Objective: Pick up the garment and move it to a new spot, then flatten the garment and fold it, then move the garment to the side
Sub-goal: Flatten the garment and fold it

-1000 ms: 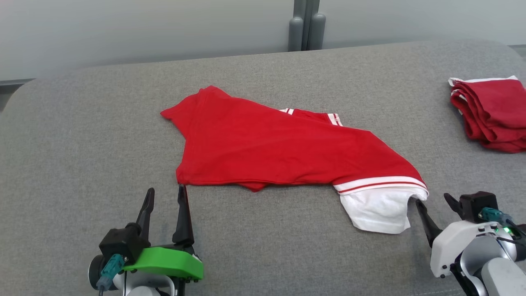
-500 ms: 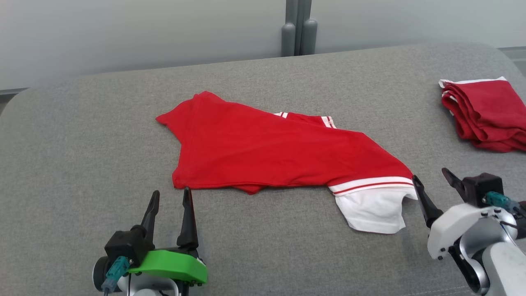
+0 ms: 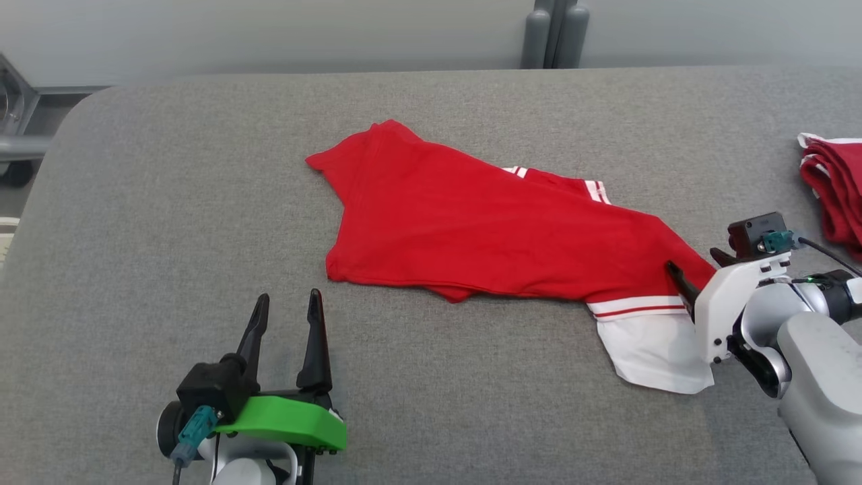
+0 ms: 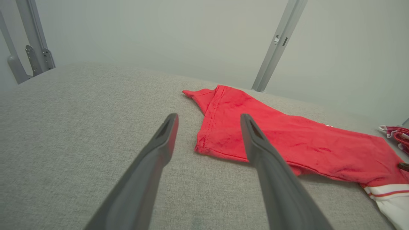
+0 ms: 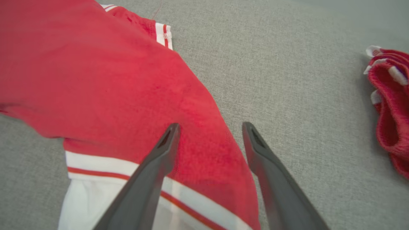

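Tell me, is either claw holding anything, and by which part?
Nothing is held. Left gripper open, short of the red fabric shirt; right gripper open over its white-banded sleeve.

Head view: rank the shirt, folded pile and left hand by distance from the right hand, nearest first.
1. shirt: its striped sleeve end is right at the fingertips of the open right hand.
2. folded pile: off to the right hand's right, apart from it.
3. left hand: far across on the left, near side, past the shirt's other end.
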`<state>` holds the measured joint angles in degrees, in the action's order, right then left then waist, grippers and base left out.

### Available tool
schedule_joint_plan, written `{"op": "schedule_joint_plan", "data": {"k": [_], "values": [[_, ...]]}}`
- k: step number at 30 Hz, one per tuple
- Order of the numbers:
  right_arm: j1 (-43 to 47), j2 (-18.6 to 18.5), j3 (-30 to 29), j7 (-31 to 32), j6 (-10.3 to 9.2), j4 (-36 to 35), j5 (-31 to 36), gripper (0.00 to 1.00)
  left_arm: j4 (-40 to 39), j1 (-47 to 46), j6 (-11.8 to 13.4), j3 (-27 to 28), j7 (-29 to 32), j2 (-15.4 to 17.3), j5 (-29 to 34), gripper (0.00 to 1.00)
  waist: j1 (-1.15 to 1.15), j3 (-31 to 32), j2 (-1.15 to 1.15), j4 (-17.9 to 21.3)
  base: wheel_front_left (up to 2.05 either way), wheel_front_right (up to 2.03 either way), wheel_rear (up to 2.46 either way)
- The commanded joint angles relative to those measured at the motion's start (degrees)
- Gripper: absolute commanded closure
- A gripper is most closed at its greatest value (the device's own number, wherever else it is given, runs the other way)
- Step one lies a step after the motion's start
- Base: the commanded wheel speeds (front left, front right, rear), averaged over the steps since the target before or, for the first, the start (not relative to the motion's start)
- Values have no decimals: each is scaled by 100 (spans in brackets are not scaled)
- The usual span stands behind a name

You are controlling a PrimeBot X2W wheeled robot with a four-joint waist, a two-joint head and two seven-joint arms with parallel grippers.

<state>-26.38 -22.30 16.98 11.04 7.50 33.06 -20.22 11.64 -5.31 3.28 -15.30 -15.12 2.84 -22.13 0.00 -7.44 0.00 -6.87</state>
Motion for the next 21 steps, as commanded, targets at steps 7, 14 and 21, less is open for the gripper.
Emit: {"op": "schedule_joint_plan", "data": {"k": [7,14,21], "values": [[-782,-302,1030,-58,-2,775,-881,74,-55,-217,6,-35,-1,12,-31,0,0,-418,0,-290,0,0,0],[-1455,-386,1512,-717,-2,1222,-914,100,-83,-274,23,-9,0,12,-4,0,0,-571,0,-295,0,0,0],[-2243,-192,1861,-1366,-2,1872,-427,100,-64,-358,-3,-28,0,12,22,0,0,-697,0,-272,0,0,0]]}}
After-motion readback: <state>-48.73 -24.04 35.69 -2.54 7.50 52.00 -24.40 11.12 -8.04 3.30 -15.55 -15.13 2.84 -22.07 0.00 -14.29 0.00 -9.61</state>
